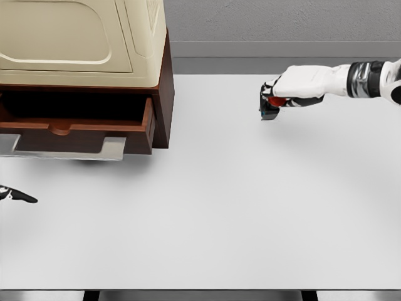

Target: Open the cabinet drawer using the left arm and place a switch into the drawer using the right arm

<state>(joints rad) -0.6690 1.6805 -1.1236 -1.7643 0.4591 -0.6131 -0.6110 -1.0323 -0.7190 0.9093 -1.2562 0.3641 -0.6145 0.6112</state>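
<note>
Cabinet (84, 44) far left on table (238, 207); drawer (75, 128) beneath.

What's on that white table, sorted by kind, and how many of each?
Cabinets: 1, the cabinet with its drawer pulled open
Switches: 1, the switch held in the right hand
Total: 2

right hand (274, 100) curled closed, left hand (15, 195) at edge

Simulated test room, bare white table (238, 213), grey wall (282, 22), wooden cabinet (164, 94)
</note>
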